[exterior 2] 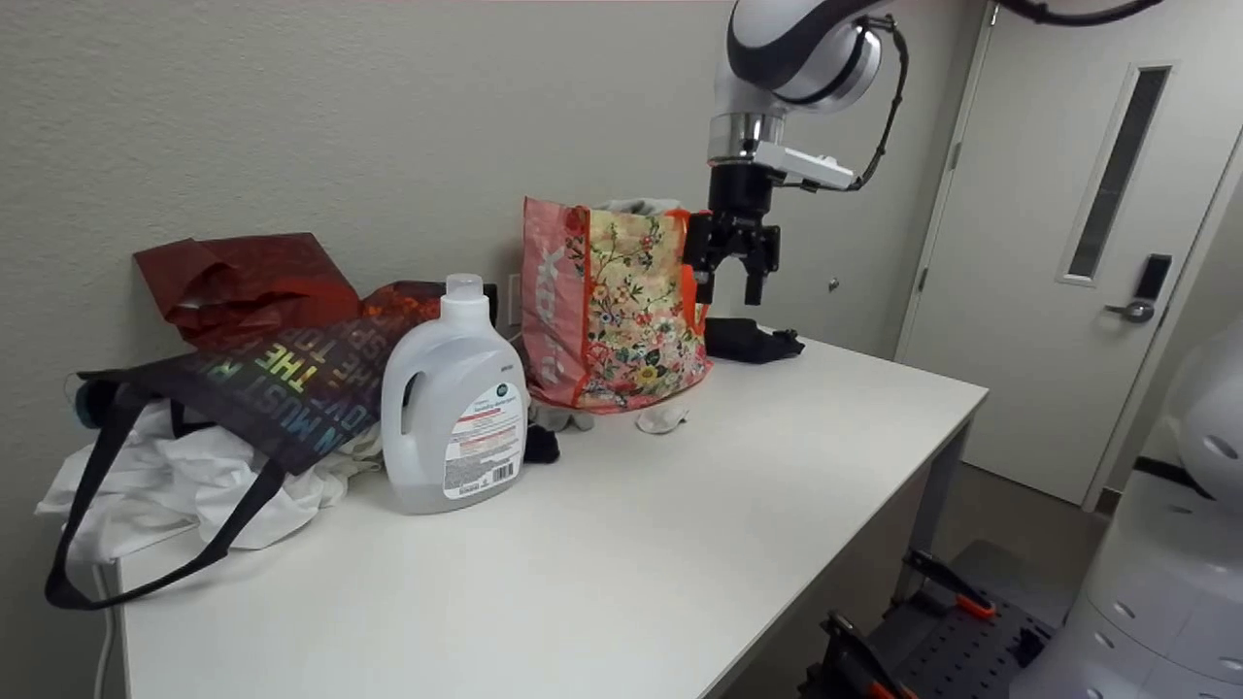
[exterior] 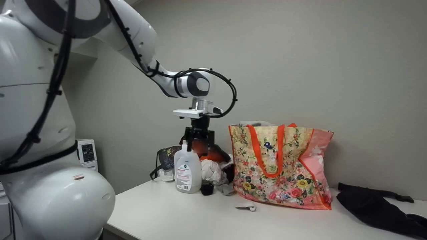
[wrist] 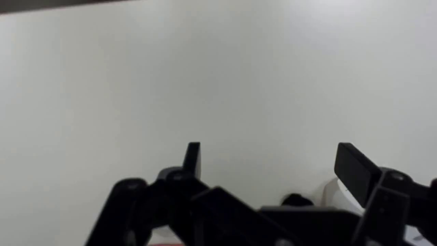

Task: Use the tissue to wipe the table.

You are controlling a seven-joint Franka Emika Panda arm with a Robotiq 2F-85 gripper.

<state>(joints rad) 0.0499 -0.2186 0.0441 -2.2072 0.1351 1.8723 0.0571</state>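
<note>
- Under the floral bag (exterior: 290, 163): the table (exterior 2: 621, 553), broad, white, straight-edged, spreading well out in front of the bag.
- The bag itself stood upright; flowered front, pink side, orange handles, grey cloth (exterior 2: 641, 206) at its mouth.
- Left of the bag in both exterior views: white cloth (exterior 2: 209, 476) in a heap, with a dark lettered bag (exterior 2: 301, 383) slumped over it.
- Right of the bag in both: a black bundle (exterior: 370, 206), lying low.
- Left of the bag, beside the heap: a clear jug (exterior 2: 456, 417), labelled, upright.
- Above the table, near the bag: the gripper (exterior 2: 729, 289), pointing down, fingers (wrist: 356, 174) spread wide, gripping nothing.
- Just in front of the bag's foot: a small white piece (exterior 2: 663, 419), crumpled, material unclear.
- Between bag and jug: a small black item (exterior: 206, 189).
</note>
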